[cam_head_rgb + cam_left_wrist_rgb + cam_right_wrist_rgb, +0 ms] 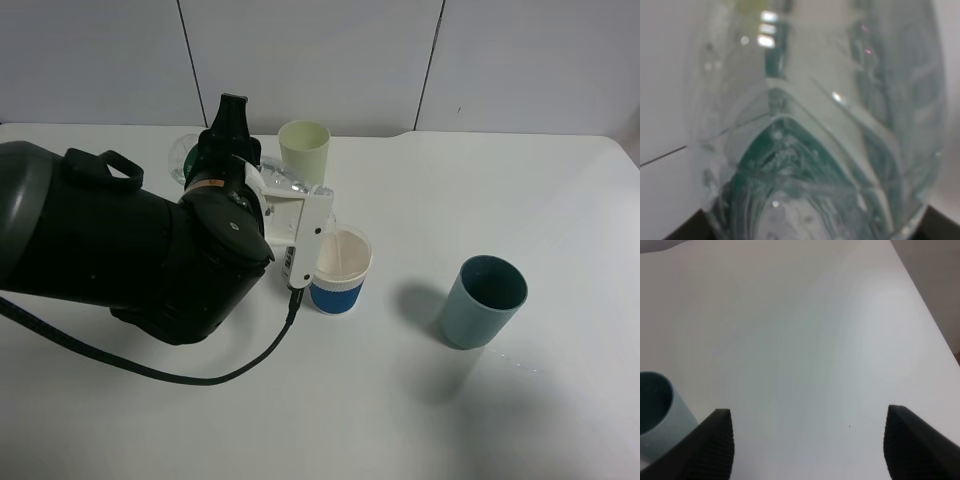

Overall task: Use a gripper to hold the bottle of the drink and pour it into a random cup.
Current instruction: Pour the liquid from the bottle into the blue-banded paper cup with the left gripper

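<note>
Left tool (300,235) clamps the tilted bottle (285,183) above the cup (338,270); if its hidden mouth misses the rim, drink could wet the counter (520,200) beside the cup. Right tool (807,440) gapes, empty.

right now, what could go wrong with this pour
1. The tool holding the tilted bottle sits right at the cup rim; a nudge could tip the cup.
2. The bottle's mouth is hidden behind the tool, so the stream may miss and hit the table.
3. The green cup stands close behind the bottle and could be bumped.
</note>
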### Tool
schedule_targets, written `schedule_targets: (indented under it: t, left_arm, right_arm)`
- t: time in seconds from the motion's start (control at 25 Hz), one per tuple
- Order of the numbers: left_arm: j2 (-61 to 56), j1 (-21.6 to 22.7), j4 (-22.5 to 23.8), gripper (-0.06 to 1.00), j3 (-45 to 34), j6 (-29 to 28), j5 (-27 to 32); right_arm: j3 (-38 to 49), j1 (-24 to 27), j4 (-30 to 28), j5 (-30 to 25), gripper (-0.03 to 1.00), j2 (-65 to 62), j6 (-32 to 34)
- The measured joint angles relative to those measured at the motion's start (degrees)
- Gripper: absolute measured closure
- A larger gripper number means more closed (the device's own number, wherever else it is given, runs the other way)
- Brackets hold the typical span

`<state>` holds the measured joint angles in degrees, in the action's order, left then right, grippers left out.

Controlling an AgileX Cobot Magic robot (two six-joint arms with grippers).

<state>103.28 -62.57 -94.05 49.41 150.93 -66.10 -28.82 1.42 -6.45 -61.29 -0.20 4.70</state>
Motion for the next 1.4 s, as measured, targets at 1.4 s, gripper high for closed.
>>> schedule_targets:
  t: [1.4]
  left_arm:
    - [0.0,0.0,0.2,0.44,0.0,0.0,0.0]
  right_arm:
    - [0.0,0.0,0.0,0.0,0.33,0.0,0.0]
